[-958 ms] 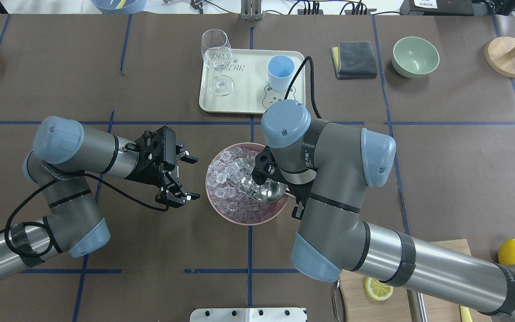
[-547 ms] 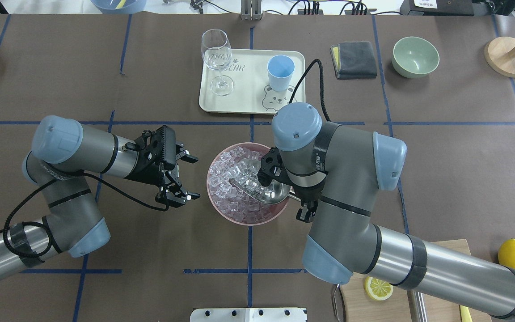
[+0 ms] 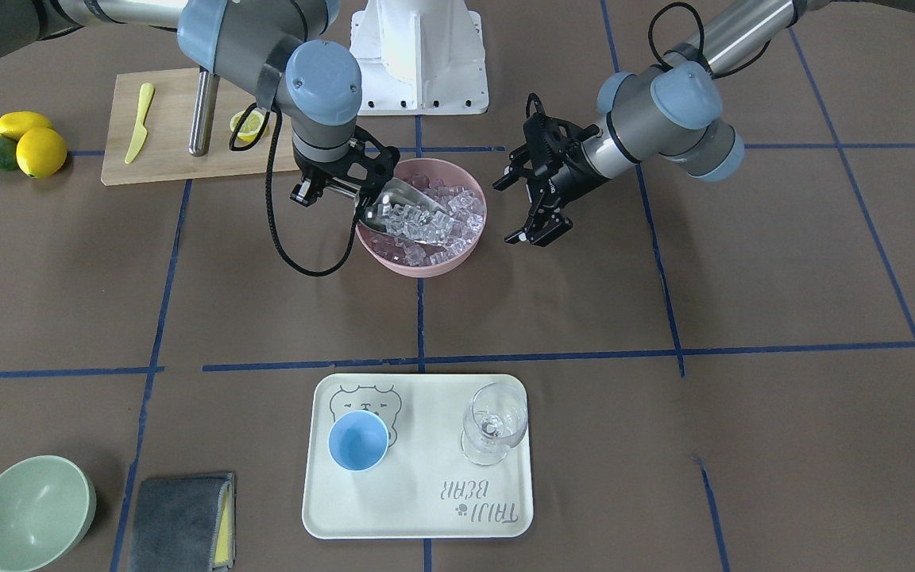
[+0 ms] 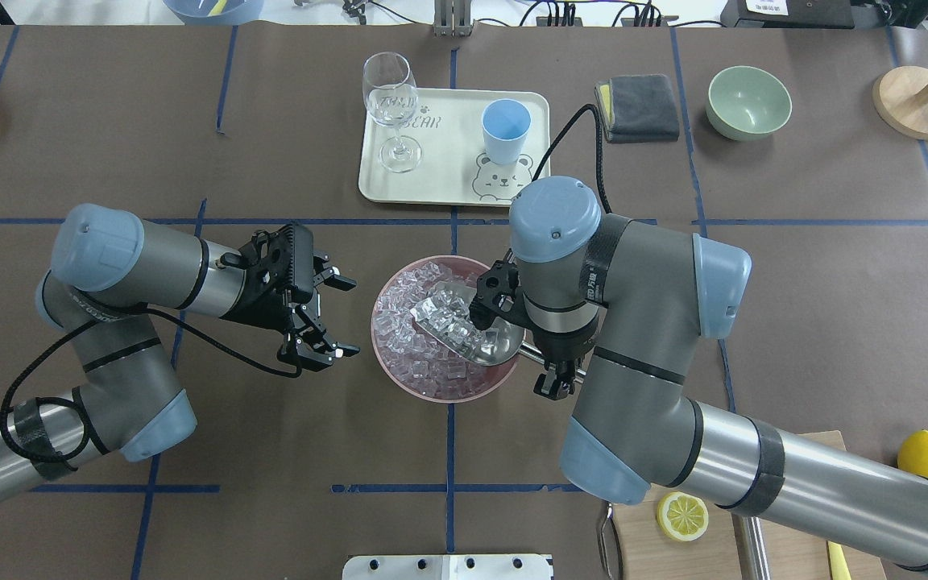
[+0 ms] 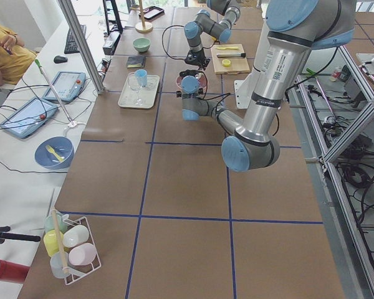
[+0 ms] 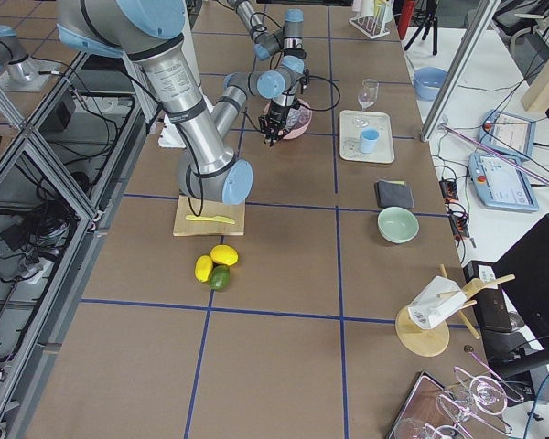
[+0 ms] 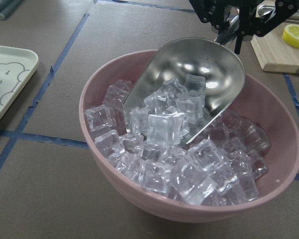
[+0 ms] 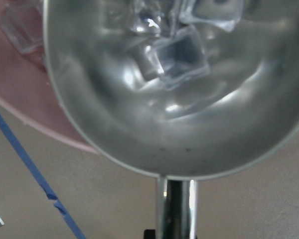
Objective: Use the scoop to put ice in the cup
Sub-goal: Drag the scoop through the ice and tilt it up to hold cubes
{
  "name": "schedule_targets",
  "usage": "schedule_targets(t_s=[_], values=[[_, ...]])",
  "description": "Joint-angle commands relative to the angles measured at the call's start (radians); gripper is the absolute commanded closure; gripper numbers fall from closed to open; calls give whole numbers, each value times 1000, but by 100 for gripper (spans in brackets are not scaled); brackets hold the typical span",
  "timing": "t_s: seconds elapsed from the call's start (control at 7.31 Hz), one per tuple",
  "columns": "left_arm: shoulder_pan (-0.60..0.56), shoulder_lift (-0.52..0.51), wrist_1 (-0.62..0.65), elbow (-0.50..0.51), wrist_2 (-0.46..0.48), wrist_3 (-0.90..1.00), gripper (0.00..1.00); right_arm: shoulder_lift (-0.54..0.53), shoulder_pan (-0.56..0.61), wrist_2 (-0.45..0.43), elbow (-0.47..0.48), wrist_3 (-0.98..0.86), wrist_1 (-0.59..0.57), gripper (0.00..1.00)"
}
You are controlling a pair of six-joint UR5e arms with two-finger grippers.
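Observation:
The steel scoop (image 4: pixel 472 334) lies tilted in the pink bowl (image 4: pixel 387 366) with several ice cubes (image 7: pixel 164 129) in its trough. More ice (image 4: pixel 424 354) fills the bowl around it. My right gripper (image 3: pixel 338 184) is shut on the scoop's thin handle at the bowl's right rim; it also shows in the left wrist view (image 7: pixel 236 20). My left gripper (image 4: pixel 345 316) is open and empty, just left of the bowl, not touching it. The light-blue cup (image 4: pixel 506 129) stands empty and upright on the cream tray (image 4: pixel 448 173), beyond the bowl.
A clear wine glass (image 4: pixel 390 105) stands on the tray's left part. A grey cloth (image 4: pixel 637 107), a green bowl (image 4: pixel 748 102) and a wooden stand (image 4: pixel 917 101) lie at the far right. A cutting board with a lemon half (image 4: pixel 681 518) sits under my right arm.
My right gripper has barely moved and still holds the scoop in the ice. The scoop still carries ice cubes and sits about as high as before. My left gripper has barely moved.

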Motion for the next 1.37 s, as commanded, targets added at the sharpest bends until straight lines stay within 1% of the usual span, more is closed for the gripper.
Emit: schedule_targets(t_s=[0.0, 0.14, 0.82, 0.96, 1.23], values=[[-2, 1, 0, -2, 0, -1, 0, 0, 3, 8, 10, 18, 2, 100], [-5, 2, 0, -8, 0, -1, 0, 0, 3, 25, 10, 24, 2, 100], [-8, 2, 0, -8, -3, 1, 0, -9, 7, 33, 40, 25, 3, 100], [-8, 2, 0, -8, -2, 1, 0, -30, 7, 34, 68, 25, 3, 100], [-8, 2, 0, -8, -3, 1, 0, -38, 30, 36, 80, 27, 2, 100]])
